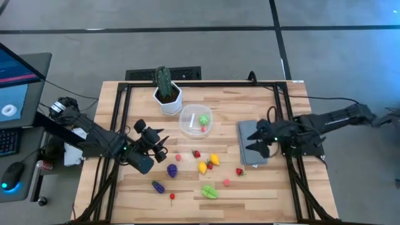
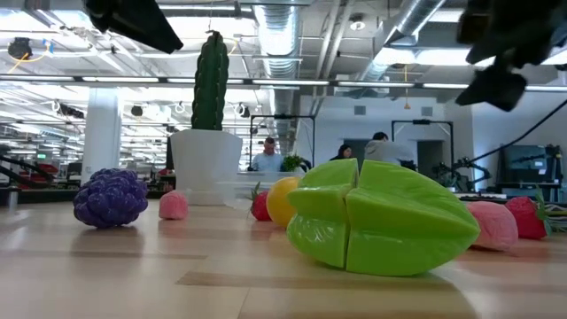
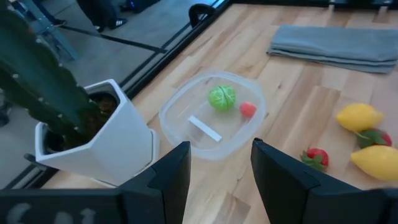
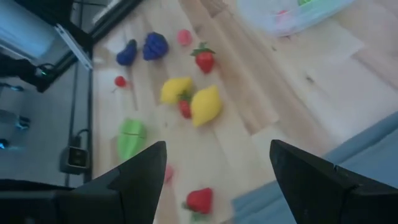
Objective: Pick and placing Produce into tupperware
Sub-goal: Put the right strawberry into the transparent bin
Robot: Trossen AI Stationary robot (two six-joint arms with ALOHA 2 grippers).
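Light wooden slatted table carried everything. Left arm reached in from the table's left edge; left pincer hovered over the boards just left of the scattered fruit, fingers apart with a moderate gap, nothing between them. Right arm came in from the right; right pincer hung above the flat grey folded cloth, fingers spread wide, empty. Tall green cactus stood in a white hexagonal pot near the back edge. Round clear plastic tupperware sat just right of the pot, holding a small green leafy toy and a small red piece. Remaining toy produce lay loose on the table in front of the tupperware: green starfruit, purple grapes, purple eggplant, two yellow lemons, red strawberries, pink pieces.
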